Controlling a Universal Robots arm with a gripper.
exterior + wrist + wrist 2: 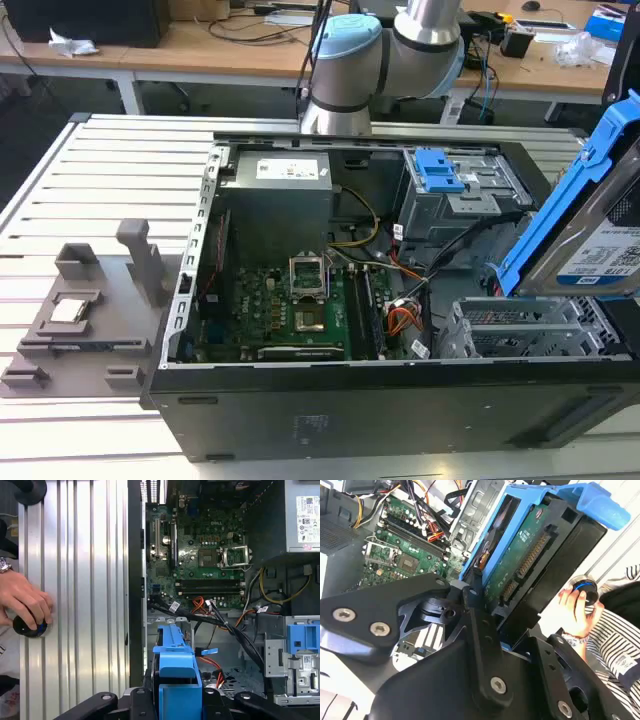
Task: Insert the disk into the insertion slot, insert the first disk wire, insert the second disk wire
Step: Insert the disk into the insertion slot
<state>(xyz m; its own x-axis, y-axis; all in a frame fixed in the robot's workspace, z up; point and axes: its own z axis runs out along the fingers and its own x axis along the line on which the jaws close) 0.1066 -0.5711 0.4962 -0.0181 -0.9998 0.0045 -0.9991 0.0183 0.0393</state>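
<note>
Gripper (495,612): part open on the disk (585,225), which sits between its fingers.
Disk: tilted, at 1 o'clock from the slot (515,335), exterior view.

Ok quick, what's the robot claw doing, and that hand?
Gripper: part open, holding the disk.
Person's hand: fingers resting on a round black knob.

You're in a robotics lab: a slotted aluminium work table (110,185), long wooden benches (200,45) strewn with cables, and an opened black desktop computer case (400,410).
</note>
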